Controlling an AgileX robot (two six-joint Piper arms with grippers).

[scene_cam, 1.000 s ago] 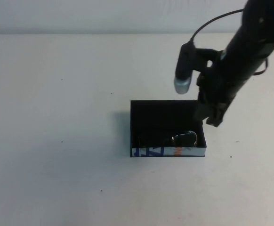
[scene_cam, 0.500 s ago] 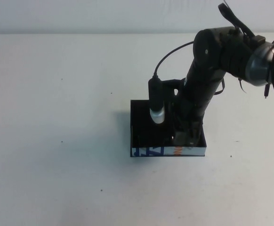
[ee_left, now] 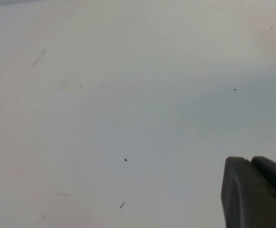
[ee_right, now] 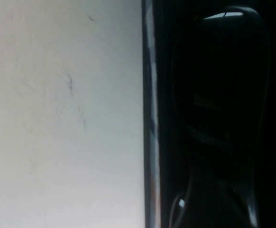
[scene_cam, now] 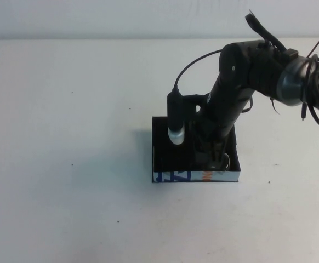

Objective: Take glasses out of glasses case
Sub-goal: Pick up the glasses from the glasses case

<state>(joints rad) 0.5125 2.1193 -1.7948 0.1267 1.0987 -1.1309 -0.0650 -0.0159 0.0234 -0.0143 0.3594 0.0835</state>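
High view: the right gripper (scene_cam: 214, 159) reaches down into the case (scene_cam: 162, 148) on the table (scene_cam: 66, 137), right at the glasses (scene_cam: 223, 160) near its front wall; whether the claw is spread cannot be told. The white side's blue and orange print is unreadable.

Left wrist view: the left gripper (ee_left: 254, 192) hangs over bare table.

Right wrist view: glasses lie beside the case wall.

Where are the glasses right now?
Still inside the glasses case, near its front right corner in the high view: the glasses show just under the right tool, which has reached down into it.
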